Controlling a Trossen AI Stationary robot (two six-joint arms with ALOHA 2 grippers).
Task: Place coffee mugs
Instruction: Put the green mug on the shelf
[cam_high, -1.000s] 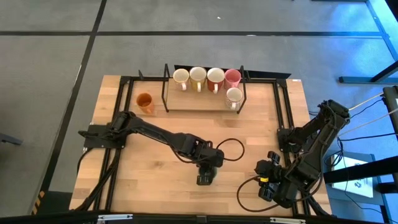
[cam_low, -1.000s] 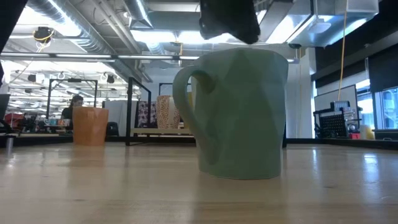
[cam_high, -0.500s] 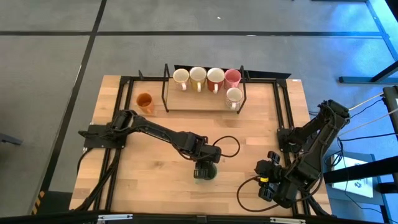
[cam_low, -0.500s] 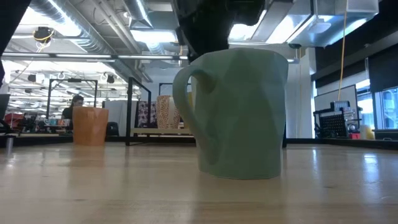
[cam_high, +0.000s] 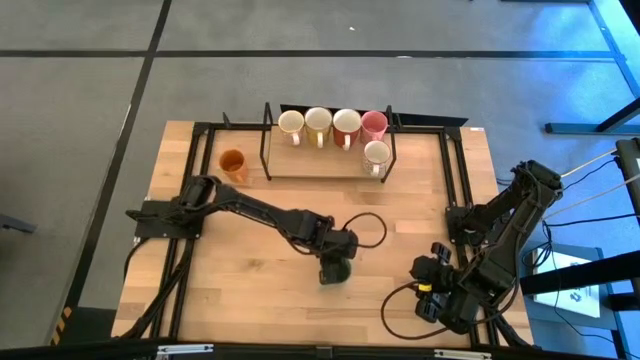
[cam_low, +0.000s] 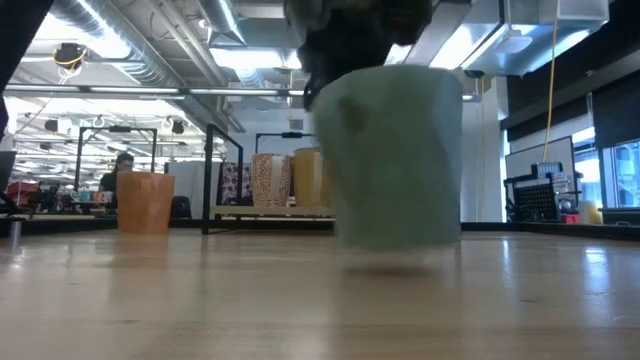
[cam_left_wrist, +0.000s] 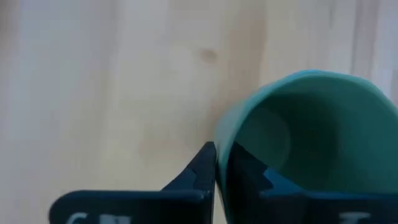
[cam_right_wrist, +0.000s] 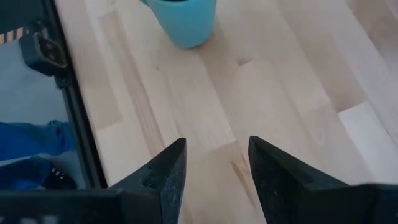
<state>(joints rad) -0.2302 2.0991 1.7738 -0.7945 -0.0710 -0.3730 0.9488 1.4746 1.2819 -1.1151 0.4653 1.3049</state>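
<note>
The green mug (cam_low: 395, 160) hangs just above the table's near middle, its base clear of the wood, and my left gripper (cam_high: 335, 267) is shut on it from above. The left wrist view looks into the mug's open mouth (cam_left_wrist: 311, 124). The right wrist view shows the same mug farther off (cam_right_wrist: 183, 22). An orange mug (cam_high: 233, 163) stands on its base on the table, left of the rack. Five mugs, white, cream, red and pink, stand on the rack (cam_high: 330, 165). My right gripper (cam_high: 430, 290) waits open near the table's near right corner. My left gripper pinches the green mug's wall at the rim (cam_left_wrist: 224, 130), with one finger (cam_left_wrist: 202, 165) outside and the other (cam_left_wrist: 249, 171) inside the cup. The fingers come from above, pointing down. The mug hangs about upright below them, lifted clear of the table.
A black-framed rack stands along the table's far edge. Black rails run along the table's left side (cam_high: 190, 180) and right side (cam_high: 455, 180). Cables loop on the wood near both grippers. Bare wood lies between the mug and the rack (cam_high: 300, 195).
My left gripper came down onto the green mug's rim and took hold of it. It then rose, and the mug, which stood on the table, now hangs clear of it and has shifted slightly toward the far edge.
</note>
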